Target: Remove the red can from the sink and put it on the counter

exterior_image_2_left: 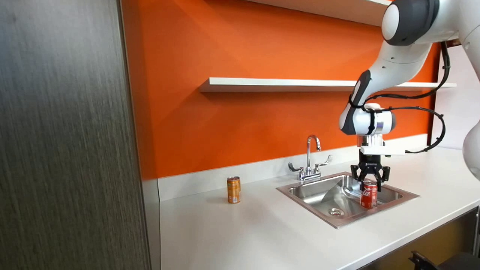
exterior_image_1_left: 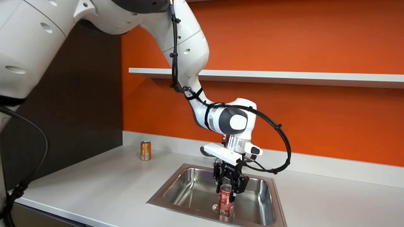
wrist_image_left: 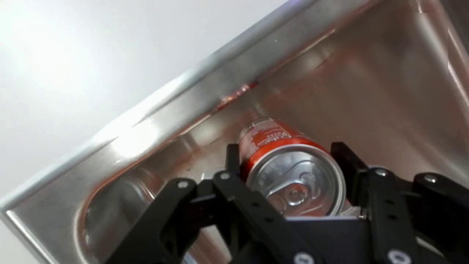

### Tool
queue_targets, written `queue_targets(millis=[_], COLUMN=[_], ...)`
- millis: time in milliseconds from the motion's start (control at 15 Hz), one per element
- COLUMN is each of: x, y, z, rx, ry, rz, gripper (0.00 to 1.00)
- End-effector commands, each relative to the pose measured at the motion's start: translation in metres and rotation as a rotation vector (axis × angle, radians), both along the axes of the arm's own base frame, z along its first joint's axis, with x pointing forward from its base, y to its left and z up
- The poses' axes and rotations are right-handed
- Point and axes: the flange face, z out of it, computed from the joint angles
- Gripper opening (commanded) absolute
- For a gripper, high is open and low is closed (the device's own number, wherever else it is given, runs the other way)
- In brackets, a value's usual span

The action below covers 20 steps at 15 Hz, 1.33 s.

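Observation:
The red can [exterior_image_1_left: 225, 205] stands nearly upright inside the sink [exterior_image_1_left: 160, 192], right of the drain in an exterior view [exterior_image_2_left: 369, 198]. I cannot tell whether its base touches the sink floor. My gripper [exterior_image_1_left: 225, 194] points down over it, one finger on each side of its upper part. In the wrist view the gripper [wrist_image_left: 285, 156] has both pads against the can, with its silvery top [wrist_image_left: 304, 179] between them. The gripper also shows in an exterior view [exterior_image_2_left: 370, 186]. The counter [exterior_image_2_left: 225, 232] surrounds the sink, with a wide pale stretch on the left [exterior_image_1_left: 94, 179].
An orange-brown can [exterior_image_1_left: 145, 151] stands on the counter near the back wall, also in an exterior view [exterior_image_2_left: 233, 190]. The chrome faucet [exterior_image_2_left: 308, 157] rises behind the sink. A white shelf [exterior_image_1_left: 284, 75] runs along the orange wall. A dark panel [exterior_image_2_left: 67, 131] bounds the left side.

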Motion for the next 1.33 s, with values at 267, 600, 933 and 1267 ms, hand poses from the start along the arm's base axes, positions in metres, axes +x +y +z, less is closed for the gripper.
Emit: queue_targets(millis=[267, 600, 933, 1267], x=[-0.031, -0.031, -0.028, -0.026], y=[0.046, 0.092, 0.153, 0.216], z=[0.076, 0.118, 0.150, 0.163], rx=[-0.043, -0.090, -0.125, -0.121], ry=[0.023, 0.023, 0.017, 0.004], rz=[0.072, 0.157, 0.267, 0.387], gripper=[0.38, 0.38, 0.38, 0.38])
